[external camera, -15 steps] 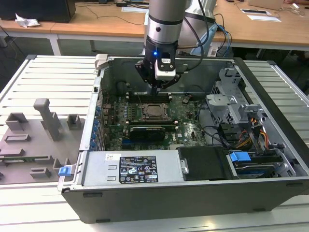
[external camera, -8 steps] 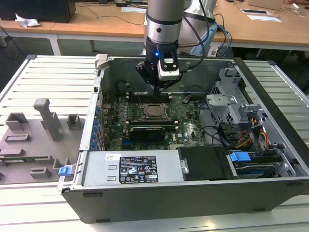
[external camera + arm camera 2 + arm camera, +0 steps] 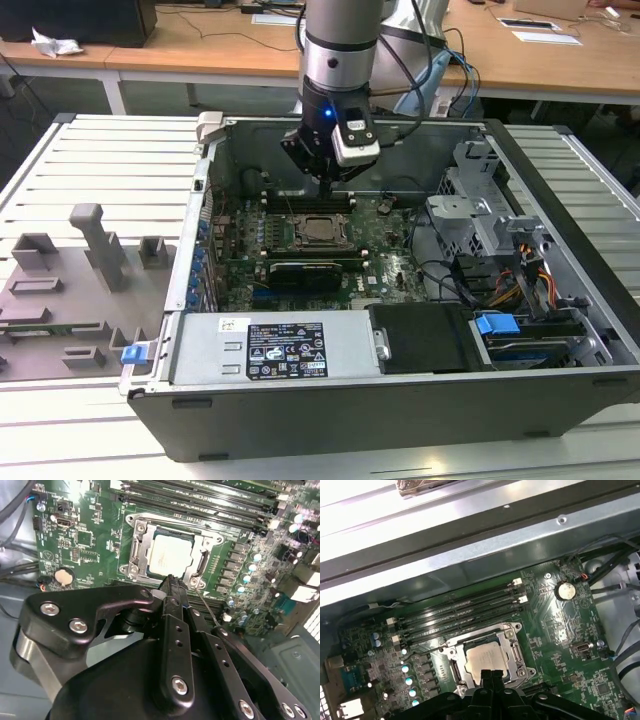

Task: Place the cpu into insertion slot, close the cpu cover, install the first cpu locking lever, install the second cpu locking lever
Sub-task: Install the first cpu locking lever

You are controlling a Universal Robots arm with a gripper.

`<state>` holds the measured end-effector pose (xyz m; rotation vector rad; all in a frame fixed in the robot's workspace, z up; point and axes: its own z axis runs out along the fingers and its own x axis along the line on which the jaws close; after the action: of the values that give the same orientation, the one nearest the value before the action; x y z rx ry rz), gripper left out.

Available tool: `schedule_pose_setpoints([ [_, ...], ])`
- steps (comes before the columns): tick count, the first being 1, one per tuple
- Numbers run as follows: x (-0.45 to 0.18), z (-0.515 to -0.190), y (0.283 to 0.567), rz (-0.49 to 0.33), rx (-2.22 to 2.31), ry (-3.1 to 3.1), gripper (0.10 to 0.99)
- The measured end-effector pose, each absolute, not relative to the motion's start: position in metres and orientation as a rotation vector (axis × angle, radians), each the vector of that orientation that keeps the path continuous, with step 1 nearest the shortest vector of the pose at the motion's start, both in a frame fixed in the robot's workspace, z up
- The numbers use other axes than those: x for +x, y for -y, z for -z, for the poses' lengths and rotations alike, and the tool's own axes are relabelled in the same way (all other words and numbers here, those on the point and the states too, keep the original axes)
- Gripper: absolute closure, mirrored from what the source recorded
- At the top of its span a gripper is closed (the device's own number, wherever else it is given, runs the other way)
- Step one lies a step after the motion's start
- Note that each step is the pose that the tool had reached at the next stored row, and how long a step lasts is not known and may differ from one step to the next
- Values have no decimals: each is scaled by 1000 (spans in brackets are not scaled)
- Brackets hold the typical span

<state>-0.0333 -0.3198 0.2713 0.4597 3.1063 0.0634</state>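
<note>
The cpu [image 3: 167,555] lies flat in the insertion slot [image 3: 131,569] on the green board, silvery top up. The cpu cover [image 3: 200,562] rests down around it, framing the chip through its window. A thin wire lever [image 3: 207,607] sticks out from the socket's corner, raised off the board. My gripper [image 3: 170,580] hovers just above the socket's edge, fingers pressed together with nothing between them. In the first wrist view the gripper [image 3: 490,672] overlaps the edge of the cpu [image 3: 482,659], and a lever [image 3: 422,651] runs along the socket's side. In the exterior view the gripper [image 3: 325,183] hangs above the cpu [image 3: 320,229].
Long black memory slots [image 3: 460,615] run beside the socket. The open computer case [image 3: 200,200] walls it in, with a power supply [image 3: 270,350], a drive cage [image 3: 480,210] and cables [image 3: 520,270]. A grey fixture plate [image 3: 70,290] lies at the exterior view's left.
</note>
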Motion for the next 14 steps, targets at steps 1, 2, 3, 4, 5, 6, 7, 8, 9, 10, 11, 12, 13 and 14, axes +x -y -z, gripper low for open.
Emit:
schedule_pose_setpoints([
  [1,-33,-271,320,-63,433,-3111,980],
  [2,-33,-271,320,-63,414,-3113,980],
  [3,-33,-271,320,-63,399,-3115,980],
  [4,-33,-271,320,-63,363,-3120,980],
  [5,-33,-271,320,-63,342,-3123,980],
  [6,-33,-271,320,-63,324,-3125,980],
  [7,-33,-271,320,-63,305,-3127,980],
  [8,-33,-271,320,-63,292,-3129,980],
  [9,-33,-271,320,-64,273,-3130,980],
  [10,-33,-271,320,-63,241,-3133,980],
  [11,-33,-271,320,-64,227,-3134,980],
  [12,-33,-271,320,-64,214,-3132,980],
  [13,-33,-271,320,-65,197,-3124,980],
  [14,-33,-271,320,-66,174,-3110,980],
])
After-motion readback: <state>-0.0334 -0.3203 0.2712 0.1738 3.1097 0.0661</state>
